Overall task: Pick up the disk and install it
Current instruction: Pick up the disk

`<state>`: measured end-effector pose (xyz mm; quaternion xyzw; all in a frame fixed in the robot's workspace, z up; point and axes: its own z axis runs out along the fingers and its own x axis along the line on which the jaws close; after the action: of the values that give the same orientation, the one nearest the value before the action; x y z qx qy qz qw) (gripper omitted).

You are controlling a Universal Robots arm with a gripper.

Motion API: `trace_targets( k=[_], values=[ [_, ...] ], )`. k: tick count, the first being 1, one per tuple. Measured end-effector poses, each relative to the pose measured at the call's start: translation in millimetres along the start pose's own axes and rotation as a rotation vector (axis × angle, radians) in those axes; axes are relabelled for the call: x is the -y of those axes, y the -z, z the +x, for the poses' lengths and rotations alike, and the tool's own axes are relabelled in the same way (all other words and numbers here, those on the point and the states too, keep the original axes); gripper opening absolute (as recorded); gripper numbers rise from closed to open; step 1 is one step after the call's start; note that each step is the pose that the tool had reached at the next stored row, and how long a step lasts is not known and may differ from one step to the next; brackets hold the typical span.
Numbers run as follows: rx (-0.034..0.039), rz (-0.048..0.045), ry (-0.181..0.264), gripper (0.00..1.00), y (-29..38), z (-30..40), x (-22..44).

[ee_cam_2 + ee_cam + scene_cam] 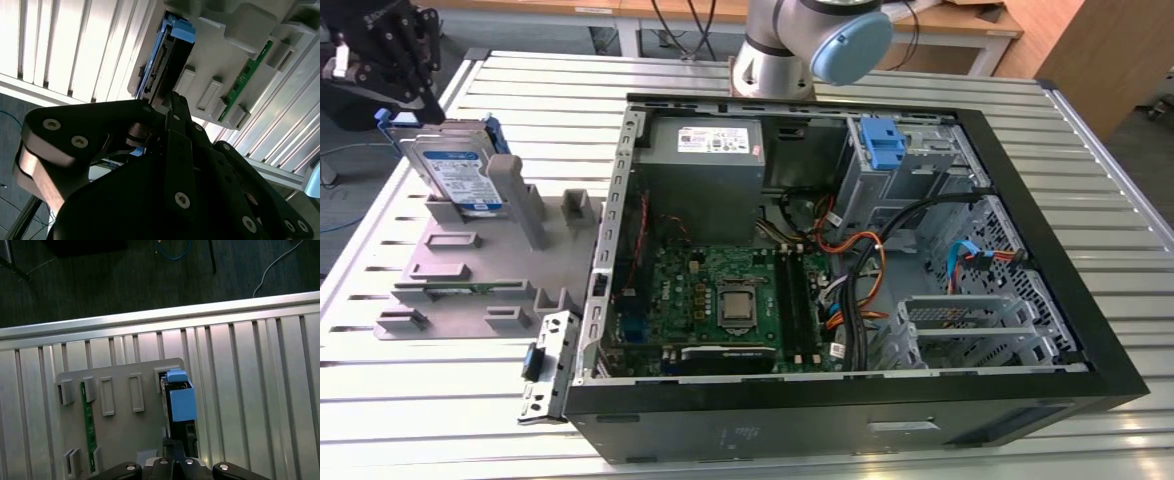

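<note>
jaws together, nothing between them: gripper [169, 99] hangs at the top edge of the disk [454, 170], upright in a grey rack [467, 270] on the worktop [454, 400] beside the open computer [1107, 385]; a skewed grip could jam it in its slot.

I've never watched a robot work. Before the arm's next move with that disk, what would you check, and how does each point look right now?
1. The disk stands upright in the grey holder: ok.
2. The gripper sits right at the disk's top edge: ok.
3. A firm hold on the disk: not yet.
4. The case is open, its inside bare to the arm: ok.
5. The cables are out of the way: cannot tell; they lie loose across the inside, so I would watch them.
</note>
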<state>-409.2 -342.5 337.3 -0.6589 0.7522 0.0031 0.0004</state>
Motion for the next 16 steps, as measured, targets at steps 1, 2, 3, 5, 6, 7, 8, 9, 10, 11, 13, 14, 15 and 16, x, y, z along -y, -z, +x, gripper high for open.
trace_targets(
  k=[1, 2, 3, 5, 6, 7, 8, 9, 10, 11, 13, 14, 15, 16],
  values=[
    [0.0, 0.0001, 0.001, 0.11, -0.1, -0.4, -0.1],
    [0.0, 0.0001, 0.001, 0.11, -0.2, -0.9, -0.2],
    [0.0, 0.0, 0.001, 0.11, -0.4, -1.6, -0.2],
    [0.0, 0.0, 0.001, 0.11, -0.9, -3.4, -0.5],
    [0.0, -0.0001, 0.001, 0.11, -1.2, -4.7, -0.6],
    [0.0001, 0.0001, 0.001, 0.11, -1.6, -6.2, -0.8],
    [0.0, 0.0, 0.001, 0.11, -1.8, -7.6, -1.2],
    [-0.0002, 0.0001, 0.001, 0.11, -2.0, -8.4, -1.8],
    [-0.0003, 0.0002, 0.001, 0.11, -2.2, -8.6, -2.3],
    [-0.0005, 0.0, 0.002, 0.11, -2.3, -8.6, -2.9],
    [-0.001, 0.0001, 0.003, 0.11, -2.5, -8.4, -4.7],
    [-0.0012, 0.0002, 0.004, 0.11, -2.6, -8.3, -5.8],
    [-0.0013, 0.0001, 0.005, 0.11, -2.8, -8.1, -6.8],
    [-0.0013, 0.0001, 0.006, 0.11, -3.0, -8.0, -7.2]
  ],
)
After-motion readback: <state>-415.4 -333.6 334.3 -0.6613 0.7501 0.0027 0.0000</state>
